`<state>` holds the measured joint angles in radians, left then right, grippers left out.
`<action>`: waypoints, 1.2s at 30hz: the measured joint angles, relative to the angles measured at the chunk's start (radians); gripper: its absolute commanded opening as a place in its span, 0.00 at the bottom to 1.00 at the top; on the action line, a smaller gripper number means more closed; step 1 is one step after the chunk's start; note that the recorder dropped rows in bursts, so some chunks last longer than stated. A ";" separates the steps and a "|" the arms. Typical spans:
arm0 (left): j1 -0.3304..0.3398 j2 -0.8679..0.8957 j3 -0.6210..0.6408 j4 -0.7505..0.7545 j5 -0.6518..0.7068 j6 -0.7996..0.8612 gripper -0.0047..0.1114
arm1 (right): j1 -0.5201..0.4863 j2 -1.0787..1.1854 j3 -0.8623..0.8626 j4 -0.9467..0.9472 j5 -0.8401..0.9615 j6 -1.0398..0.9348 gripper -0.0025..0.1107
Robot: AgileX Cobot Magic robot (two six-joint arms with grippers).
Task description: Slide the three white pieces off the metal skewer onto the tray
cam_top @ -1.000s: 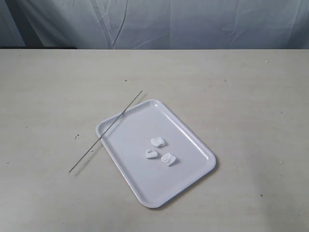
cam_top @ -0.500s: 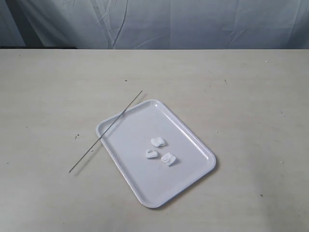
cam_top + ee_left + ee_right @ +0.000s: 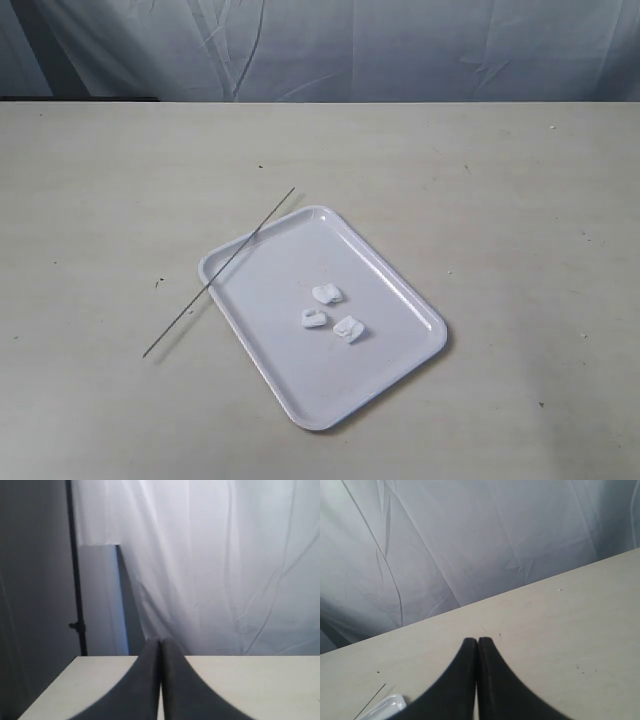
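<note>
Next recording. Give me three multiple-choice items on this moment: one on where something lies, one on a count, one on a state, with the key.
1. Where does the skewer lie?
A. Across one corner of the tray, both ends out over the table
B. Wholly inside the tray
C. In a gripper

2. How many white pieces lie on the tray?
A. Two
B. Three
C. Five

3. How do the jaws of the left gripper stand?
A. Wide open
B. Shut, nothing between them
C. Shut on the skewer

Key:
1 A: the exterior view shows the skewer crossing the tray's corner, with no gripper near it.
2 B: three separate white pieces sit near the tray's middle.
3 B: the left wrist view shows the jaws pressed together with nothing in them.
</note>
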<state>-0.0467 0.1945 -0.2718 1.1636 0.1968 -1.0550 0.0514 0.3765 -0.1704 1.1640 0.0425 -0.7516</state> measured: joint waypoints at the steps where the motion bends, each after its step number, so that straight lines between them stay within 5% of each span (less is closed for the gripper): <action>1: 0.000 0.000 0.000 0.000 -0.033 0.005 0.04 | 0.000 0.000 0.000 0.000 0.000 0.000 0.02; 11: 0.002 0.027 0.137 -0.252 -0.321 0.034 0.04 | 0.000 0.000 0.000 0.000 0.002 0.000 0.02; 17: 0.002 0.021 0.262 -0.566 -0.335 0.357 0.04 | 0.000 0.000 0.000 0.000 0.004 0.000 0.02; 24: 0.004 -0.157 0.268 -1.013 -0.234 0.970 0.04 | 0.029 -0.104 0.024 -0.038 -0.072 0.000 0.02; 29: 0.013 -0.189 0.269 -1.081 0.002 1.055 0.04 | 0.030 -0.229 0.091 -0.140 -0.162 -0.013 0.02; 36: 0.080 -0.190 0.269 -1.090 0.034 1.139 0.04 | 0.051 -0.352 0.166 -0.207 -0.213 -0.128 0.02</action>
<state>0.0337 0.0050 -0.0025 0.0734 0.2305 0.0840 0.1023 0.0246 -0.0045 0.9570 -0.1709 -0.8796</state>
